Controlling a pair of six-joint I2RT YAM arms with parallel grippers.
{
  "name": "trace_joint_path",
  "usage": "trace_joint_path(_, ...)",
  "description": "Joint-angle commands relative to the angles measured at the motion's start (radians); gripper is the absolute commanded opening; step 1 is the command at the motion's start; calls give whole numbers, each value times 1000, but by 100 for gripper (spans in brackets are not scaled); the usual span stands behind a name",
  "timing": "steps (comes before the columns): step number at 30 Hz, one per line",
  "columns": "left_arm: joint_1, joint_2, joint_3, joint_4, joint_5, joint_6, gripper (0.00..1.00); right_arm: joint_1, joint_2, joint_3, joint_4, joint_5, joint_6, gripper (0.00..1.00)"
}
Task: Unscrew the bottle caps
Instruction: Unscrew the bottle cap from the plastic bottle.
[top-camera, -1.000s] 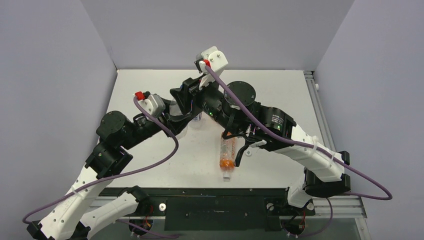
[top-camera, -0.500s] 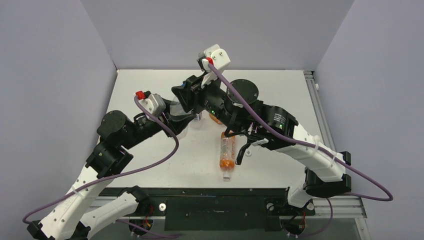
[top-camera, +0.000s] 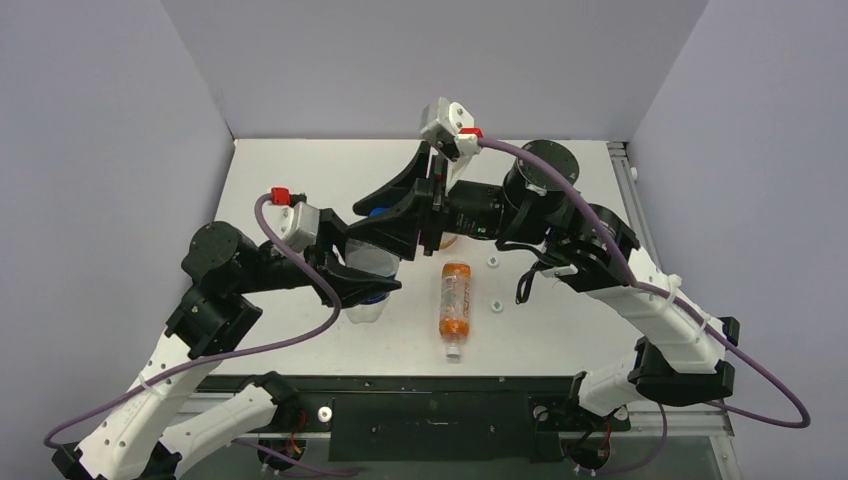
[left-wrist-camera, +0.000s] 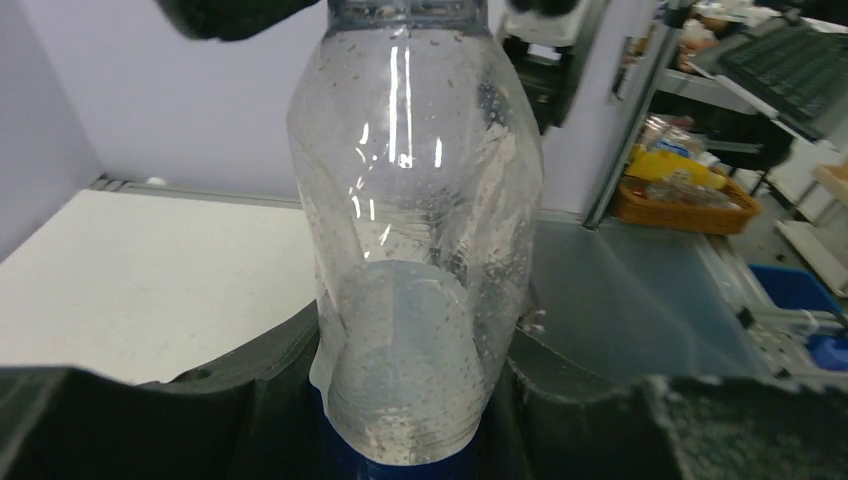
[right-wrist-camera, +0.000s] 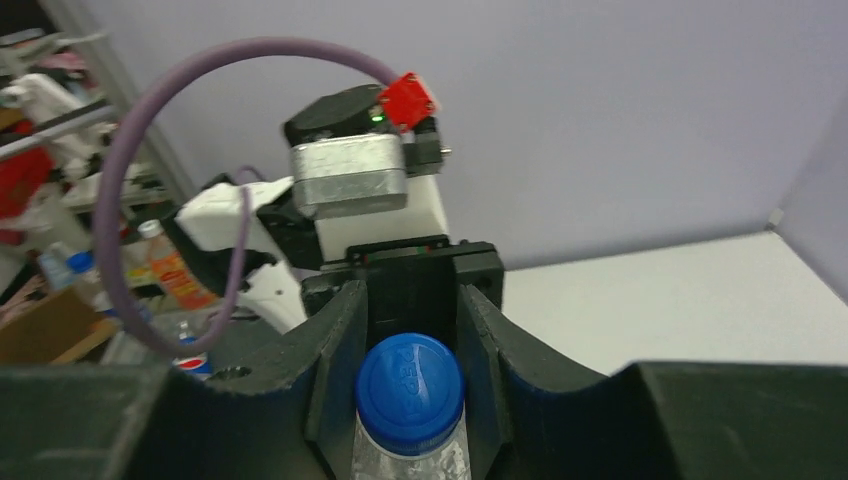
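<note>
Top external view shows both arms shifted from a second ago. The left gripper (top-camera: 362, 292) has drawn the clear dented plastic bottle (top-camera: 368, 258) toward the front-left of the white table (top-camera: 290, 170). The right gripper (top-camera: 388, 214) followed it, wrist rolled. Its fingers press both sides of the round blue screw cap (right-wrist-camera: 410, 380), so unscrewing appears under way. The left gripper squeezes the bottle's lower body. Whether the threads have loosened cannot be seen, and the cap barely shows from overhead.

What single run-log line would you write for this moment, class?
left fingers: grip clear bottle | right fingers: clamp blue cap | slim orange bottle: lying on table
</note>
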Motion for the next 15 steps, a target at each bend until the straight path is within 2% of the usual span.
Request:
trace_joint_path(1,-4,-5,87,67,259,-142,0,-11,-50,-6,213,-434,84,0)
trace_joint_path(4,-4,-1,99,70,282,-157,0,-11,-63,-40,271,-523,109,0)
trace_joint_path(9,-4,-4,94,73,279,-153,0,-32,-82,-51,266,-529,106,0)
trace_joint_path(10,-4,-6,90,73,276,-146,0,-34,-83,-46,252,-492,93,6)
trace_joint_path(11,-3,-7,88,73,264,-141,0,-38,-92,-43,217,-420,82,19)
trace_joint_path(12,-3,-8,83,66,244,-122,0,-38,-98,-42,195,-362,55,44)
trace_joint_path(13,-3,-9,81,60,227,-107,0,-33,-112,-42,158,-231,25,54)
trace_joint_path(14,-3,-12,74,48,176,-76,0,-30,-118,-42,143,-165,16,68)
trace_joint_path(15,-3,-14,71,41,148,-39,0,-22,-127,-43,122,-20,4,72)
